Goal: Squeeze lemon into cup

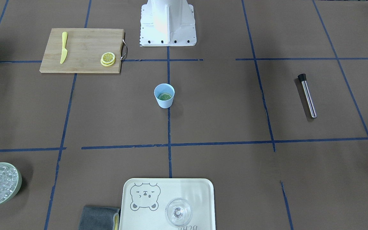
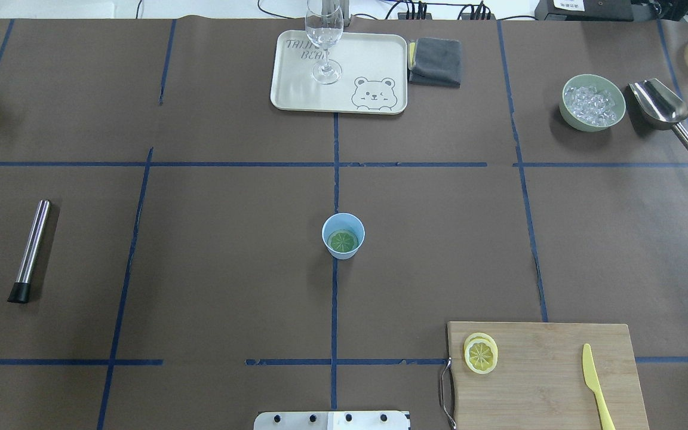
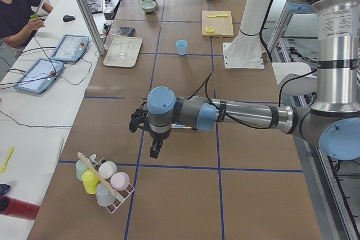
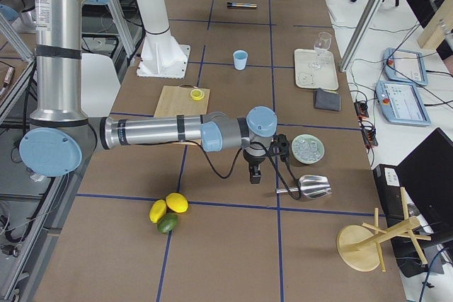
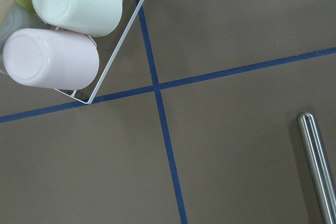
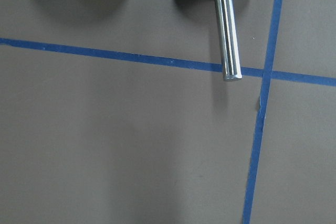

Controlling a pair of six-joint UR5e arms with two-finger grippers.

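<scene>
The light blue cup [image 1: 164, 103] stands at the table's middle, and also shows in the overhead view [image 2: 344, 254]. A round, greenish-looking citrus slice [image 2: 343, 241] lies flat inside it. A small stack of lemon slices [image 1: 108, 58] sits on the wooden cutting board [image 2: 547, 382]. My left gripper [image 3: 154, 151] hangs over the table far from the cup, near a cup rack; I cannot tell if it is open or shut. My right gripper [image 4: 255, 175] hangs near the scoop and ice bowl; I cannot tell its state either. Neither wrist view shows fingers.
A yellow plastic knife [image 2: 596, 388] lies on the board. A steel muddler [image 2: 30, 251] lies on my left. A tray [image 2: 296, 95] with a clear glass [image 2: 323, 36], a grey cloth [image 2: 435, 61], an ice bowl [image 2: 593, 103] and a metal scoop [image 2: 663, 110] stand at the far side.
</scene>
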